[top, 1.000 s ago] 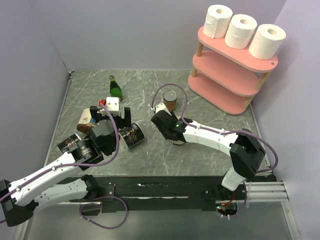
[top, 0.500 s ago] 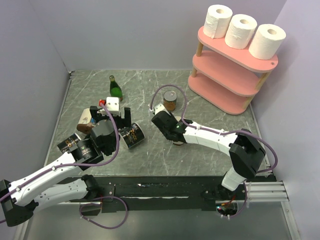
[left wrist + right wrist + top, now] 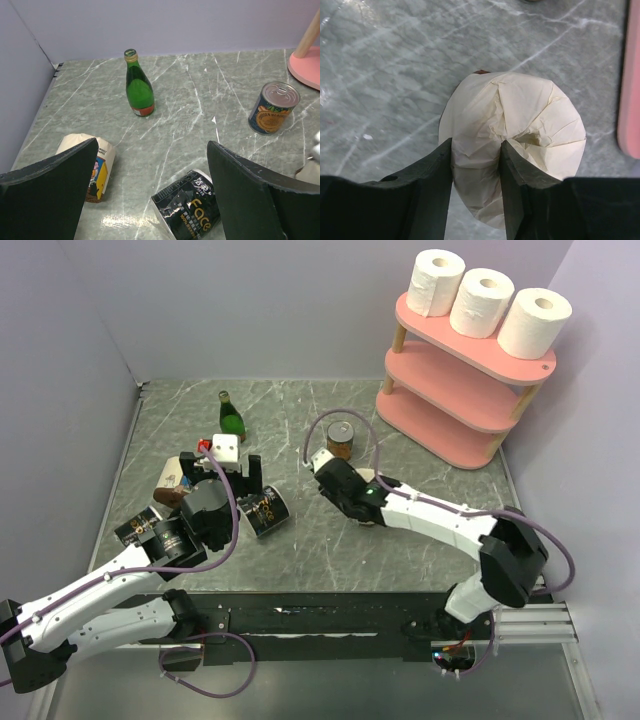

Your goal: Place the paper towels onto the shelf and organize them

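paper towels (image 3: 481, 302): three white rolls stand upright in a row on the top board of the pink shelf (image 3: 432, 426), at the far right of the tabletop (image 3: 300, 430). Neighbouring rolls touch or nearly touch.
right gripper (image 3: 476, 145): held a little above the tabletop near the shelf's bottom board. Its fingers (image 3: 430, 190) press into the near side of a cream paper-wrapped bundle (image 3: 525, 115), gripping the thick wall between its dimple and outer edge.
bundle: round and soft, with the wrapping gathered into a crumpled dimple. Whether a roll is inside cannot be told.
left gripper (image 3: 152, 145): spread wide and holding nothing, hovering above the clutter on the left.
clutter: a green bottle (image 3: 138, 85) and a tin can (image 3: 274, 108) stand upright. A black-wrapped paper roll lies on its side, and a printed wrapped pack (image 3: 92, 160) lies near it, apart.
step in hand: judged to be securing the bundle for a lift toward the shelf.
how to do it well: the grip sits on the bundle's thick wall rather than across its body, so the paper may tear or slip out. Close gently, test with a slow, short lift, and re-grip deeper if the bundle sags. Rise straight up, stay clear of the tin can just beyond, and approach a lower board from its open front, since the top board looks full.
risk: brushing the standing rolls or a post, or the soft load swinging in the grip.
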### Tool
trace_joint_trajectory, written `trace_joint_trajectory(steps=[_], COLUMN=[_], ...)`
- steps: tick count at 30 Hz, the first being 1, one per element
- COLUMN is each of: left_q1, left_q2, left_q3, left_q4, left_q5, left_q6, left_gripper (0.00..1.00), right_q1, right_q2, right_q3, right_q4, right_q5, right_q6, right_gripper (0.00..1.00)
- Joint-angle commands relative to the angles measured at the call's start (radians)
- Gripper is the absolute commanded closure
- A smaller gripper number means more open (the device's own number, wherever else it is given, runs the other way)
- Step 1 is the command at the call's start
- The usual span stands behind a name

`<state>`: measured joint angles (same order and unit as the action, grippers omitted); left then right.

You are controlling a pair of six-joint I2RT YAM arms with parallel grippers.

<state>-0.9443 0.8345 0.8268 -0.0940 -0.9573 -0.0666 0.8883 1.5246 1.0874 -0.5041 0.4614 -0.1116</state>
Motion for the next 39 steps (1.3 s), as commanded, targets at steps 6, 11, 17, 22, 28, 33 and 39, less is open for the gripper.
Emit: trace_joint_trajectory(steps=[6, 11, 17, 22, 28, 33, 39], left_q1=[-0.005, -0.005, -0.005, -0.005, -0.005, -0.005, -0.005], left_q2=[-0.023, -0.035, -0.04, -0.037, -0.029, -0.025, -0.02], left_q3=[0.043, 0.038, 0.041, 0.041, 0.04, 0.041, 0.043], left_q4=[0.013, 0.02, 0.014, 0.016, 0.017, 0.014, 0.014], left_q5=[0.012, 0.015, 0.029, 0.04, 0.042, 0.038, 0.046], left_q6=[0.002, 0.005, -0.002, -0.006, -0.004, -0.004, -0.006], left_gripper=[0.04, 0.04, 0.04, 0.04, 0.04, 0.04, 0.04], right_q1=[-0.209, -0.389, -0.532, -0.603, -0.643, -0.684, -0.727], right_q2=[-0.256, -0.273, -0.193, -0.141, -0.08, -0.052, -0.023], right_q3=[0.088, 0.144, 0.245, 0.298, 0.327, 0.364, 0.39], right_q4=[0.019, 0.156, 0.234, 0.262, 0.303, 0.305, 0.311], right_q5=[0.057, 0.031, 0.016, -0.076, -0.067, -0.11, -0.156], right_q6=[-0.264, -0.419, -0.551, -0.591, -0.666, -0.683, -0.715], right_gripper=[0.66, 0.66, 0.66, 0.66, 0.66, 0.66, 0.66])
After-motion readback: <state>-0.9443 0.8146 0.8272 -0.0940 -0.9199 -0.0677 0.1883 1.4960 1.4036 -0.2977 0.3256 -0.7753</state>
